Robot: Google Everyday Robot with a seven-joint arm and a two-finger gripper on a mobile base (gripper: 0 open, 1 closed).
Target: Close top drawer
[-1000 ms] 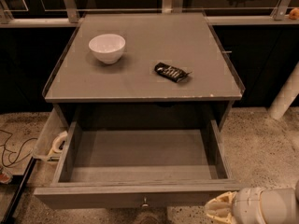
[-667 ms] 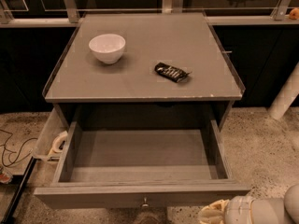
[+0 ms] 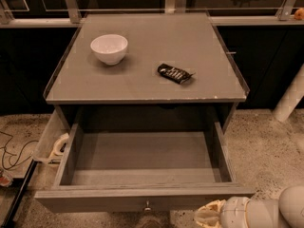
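The top drawer (image 3: 142, 199) of the grey cabinet is pulled far out and is empty inside. Its flat front panel faces me at the bottom of the view, with a small round metal knob (image 3: 147, 205) at its centre. My gripper (image 3: 209, 217) comes in from the bottom right on a white arm. It sits just below the drawer's front panel, to the right of the knob. The lower drawers are hidden under the open one.
A white bowl (image 3: 109, 48) and a dark snack wrapper (image 3: 175, 73) lie on the cabinet top (image 3: 142, 80). Cables lie on the floor at the left, and a tape roll lies in a clear bin at the cabinet's left side. A white post (image 3: 290, 99) stands at the right.
My gripper and arm have moved left along the bottom edge, closer to the drawer front and its knob. The drawer has not moved.
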